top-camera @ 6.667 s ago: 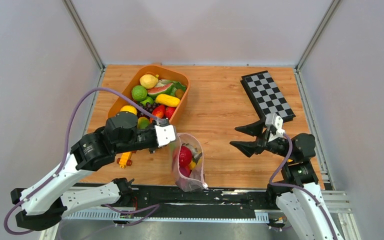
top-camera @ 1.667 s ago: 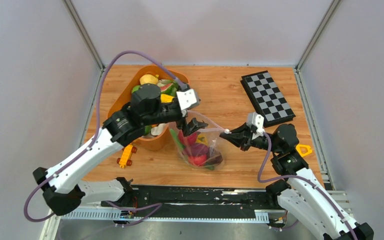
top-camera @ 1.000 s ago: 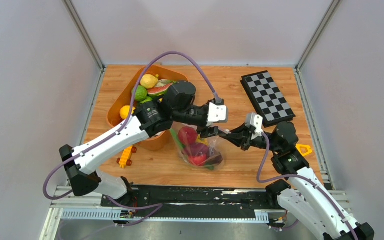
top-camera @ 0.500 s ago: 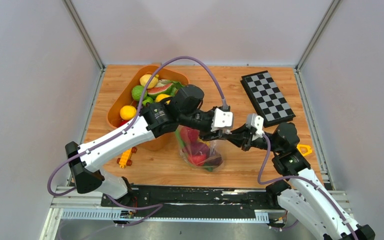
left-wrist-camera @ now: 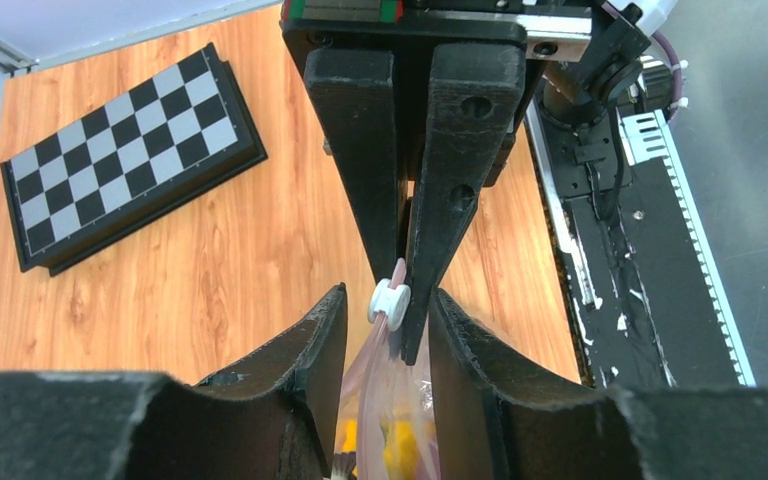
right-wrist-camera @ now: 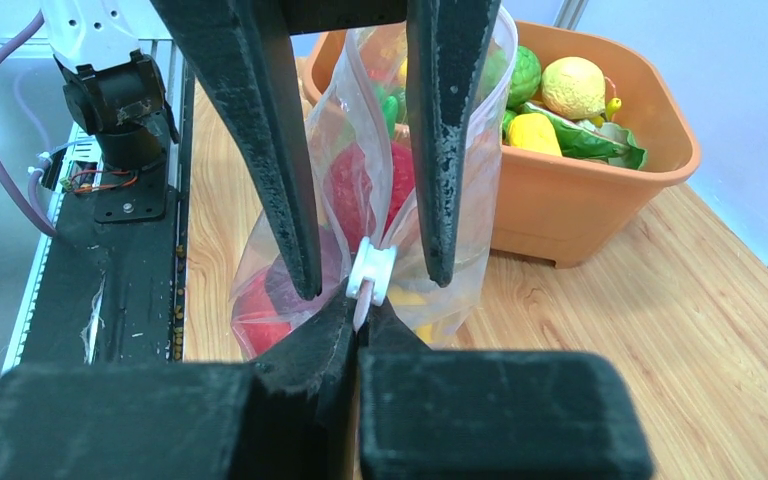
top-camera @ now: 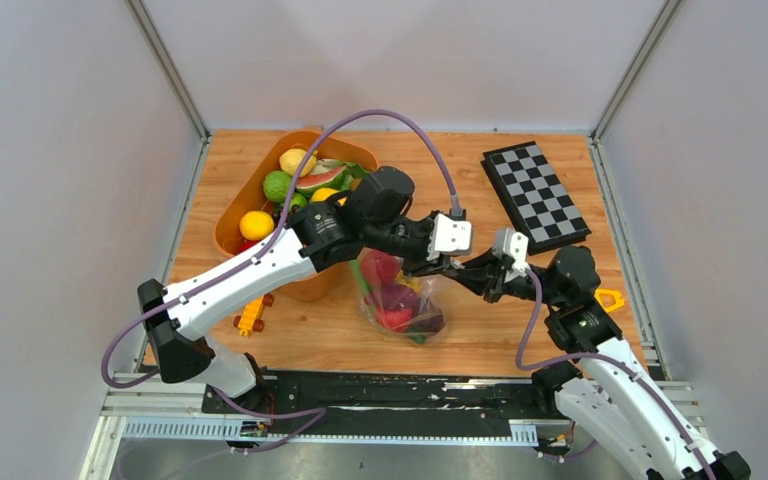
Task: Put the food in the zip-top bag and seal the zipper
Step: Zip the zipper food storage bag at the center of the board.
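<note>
The zip-top bag [top-camera: 402, 308] hangs over the table mid-centre, holding red, purple and yellow food [top-camera: 392, 318]. My right gripper [top-camera: 457, 268] is shut on the bag's top corner at the end of the zipper [left-wrist-camera: 365, 375]. A white slider [right-wrist-camera: 372, 268] sits on the strip just beyond its tips. My left gripper [top-camera: 438, 265] reaches in from the left. Its fingers [right-wrist-camera: 305, 270] straddle the bag's mouth and the slider, a small gap showing on each side. In the left wrist view the left gripper [left-wrist-camera: 388, 295] faces the shut right gripper [left-wrist-camera: 405, 300].
An orange tub [top-camera: 228, 215] with several more toy fruits [right-wrist-camera: 572, 85] stands at the back left, close behind the bag. A folded chessboard [top-camera: 537, 192] lies at the back right. A yellow toy car [top-camera: 250, 317] rests near the front left, and a small yellow piece [top-camera: 608, 298] beside the right arm.
My left gripper has slid right along the bag's mouth to just short of the right gripper, and its jaws have opened and are now closing. The right gripper has shut on the bag's corner.
</note>
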`<state>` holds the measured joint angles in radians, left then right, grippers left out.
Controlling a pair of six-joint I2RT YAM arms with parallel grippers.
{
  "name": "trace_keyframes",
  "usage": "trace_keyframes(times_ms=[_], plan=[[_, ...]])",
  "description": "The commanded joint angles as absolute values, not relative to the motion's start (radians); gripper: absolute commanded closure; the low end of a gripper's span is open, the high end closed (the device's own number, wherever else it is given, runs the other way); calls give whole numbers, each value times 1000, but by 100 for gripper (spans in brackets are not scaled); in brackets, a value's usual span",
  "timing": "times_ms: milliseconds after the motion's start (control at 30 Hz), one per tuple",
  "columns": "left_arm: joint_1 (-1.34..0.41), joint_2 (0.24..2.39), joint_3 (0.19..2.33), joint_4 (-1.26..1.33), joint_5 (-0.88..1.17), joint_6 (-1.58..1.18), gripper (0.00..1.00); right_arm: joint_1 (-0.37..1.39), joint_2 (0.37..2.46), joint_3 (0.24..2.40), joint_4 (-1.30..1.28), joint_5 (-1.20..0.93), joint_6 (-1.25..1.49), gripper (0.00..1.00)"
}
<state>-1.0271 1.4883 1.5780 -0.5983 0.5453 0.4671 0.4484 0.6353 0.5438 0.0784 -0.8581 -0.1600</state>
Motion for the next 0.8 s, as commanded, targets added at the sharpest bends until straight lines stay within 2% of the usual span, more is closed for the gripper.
trace_keyframes(times_ms=[0, 133, 367, 600, 767], plan=[[-1033, 1499, 1635, -635, 532, 487, 59, 445, 619, 577, 87, -871, -178, 100], [-1033, 1503, 1650, -667, 524, 500, 73, 444, 614, 574, 84, -866, -185, 100], [-1033, 1501, 1646, -677, 515, 505, 83, 444, 612, 572, 82, -853, -186, 100], [-1034, 1472, 1616, -702, 433, 513, 90, 444, 575, 557, 83, -802, -190, 100], [-1033, 1426, 1581, -697, 372, 508, 91, 444, 568, 555, 83, -798, -191, 100]])
